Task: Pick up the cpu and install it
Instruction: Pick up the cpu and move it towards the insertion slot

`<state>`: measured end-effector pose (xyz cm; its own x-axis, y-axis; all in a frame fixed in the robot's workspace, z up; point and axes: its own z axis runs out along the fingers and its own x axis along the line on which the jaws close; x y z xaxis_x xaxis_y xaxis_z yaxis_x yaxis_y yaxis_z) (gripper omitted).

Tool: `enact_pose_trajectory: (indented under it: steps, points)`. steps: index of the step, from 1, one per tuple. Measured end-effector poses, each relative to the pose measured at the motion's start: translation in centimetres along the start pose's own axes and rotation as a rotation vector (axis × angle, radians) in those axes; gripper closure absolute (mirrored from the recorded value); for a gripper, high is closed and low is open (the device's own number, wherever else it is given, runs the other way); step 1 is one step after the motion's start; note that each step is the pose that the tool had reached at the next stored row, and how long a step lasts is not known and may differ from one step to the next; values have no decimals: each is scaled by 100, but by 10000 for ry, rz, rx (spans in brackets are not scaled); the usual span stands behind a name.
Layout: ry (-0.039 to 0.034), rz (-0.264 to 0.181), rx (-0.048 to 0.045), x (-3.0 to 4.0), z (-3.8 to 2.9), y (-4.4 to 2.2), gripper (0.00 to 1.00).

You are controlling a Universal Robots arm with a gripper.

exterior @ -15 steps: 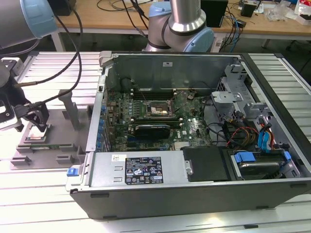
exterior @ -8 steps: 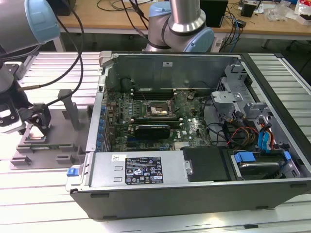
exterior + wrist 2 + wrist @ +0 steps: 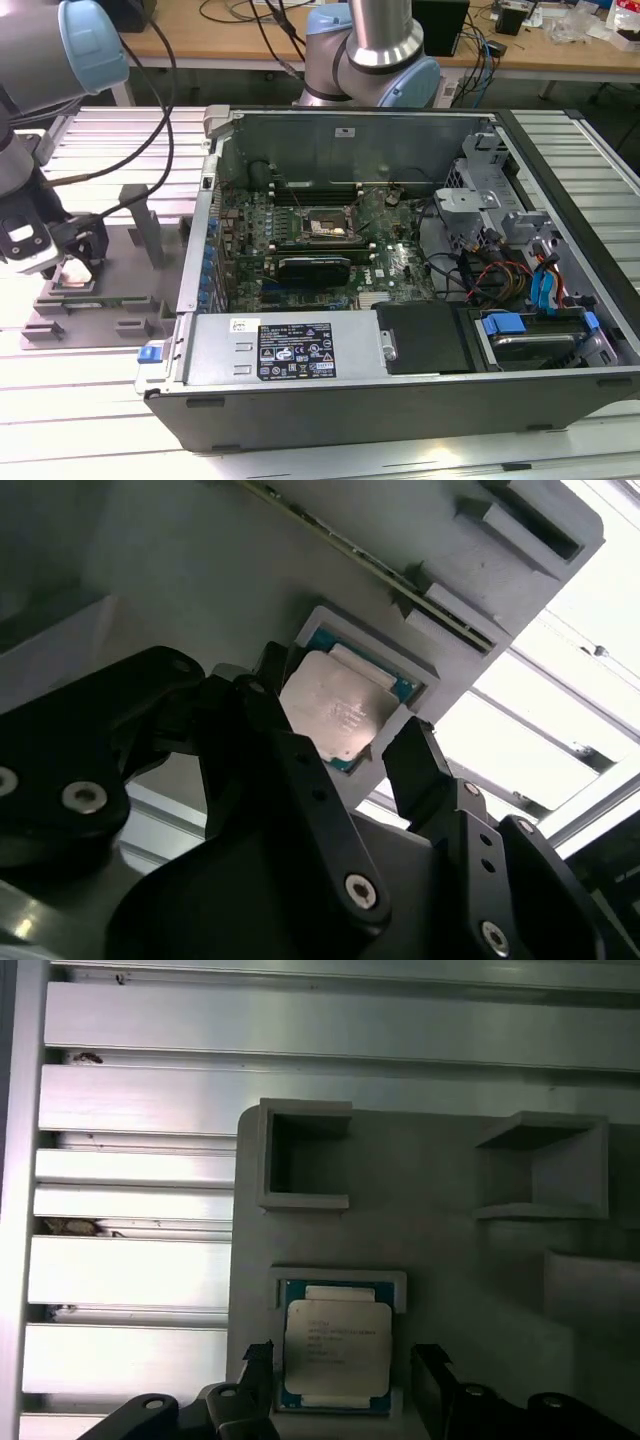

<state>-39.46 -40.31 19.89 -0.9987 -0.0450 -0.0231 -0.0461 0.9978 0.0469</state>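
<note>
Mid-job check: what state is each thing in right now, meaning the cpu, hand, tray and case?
cpu: lying flat in its tray pocket, not lifted.
hand: open, one finger on each side of the cpu, with gaps showing.
grey tray: holds the cpu; two nearby pockets are empty.
computer case: lying on its side, side panel off, interior exposed.

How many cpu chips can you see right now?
1. The cpu lies in a square recess of the grey tray, between the fingers of the open pincer. Any others inside the computer case may be hidden.
</note>
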Motion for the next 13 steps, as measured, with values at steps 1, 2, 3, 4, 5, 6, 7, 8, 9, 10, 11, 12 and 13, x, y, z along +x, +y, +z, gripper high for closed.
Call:
enact_pose_trajectory:
  steps: [1, 2, 3, 4, 5, 6, 7, 8, 9, 10, 11, 12, 13]
  points:
    - [1, -30, -1, -5, 6, 2, 34]
    - [1, -35, -2, -9, 10, 5, 34]
    - [0, -37, -2, -12, 14, 6, 34]
    - [2, -41, -1, -14, 22, 12, 34]
    - [5, -47, 0, -13, 28, 13, 34]
    - [0, -57, -3, -14, 41, 14, 34]
    - [2, -60, -2, -13, 47, 16, 34]
    - [3, -63, -2, -13, 52, 19, 34]
    - [2, -69, -2, -13, 67, 22, 34]
    - [3, -73, -2, -13, 84, 25, 34]
    - [5, -76, -1, -13, 85, 25, 34]
    - [6, -78, 0, -12, 86, 25, 34]
    - [7, -79, 2, -13, 87, 26, 34]
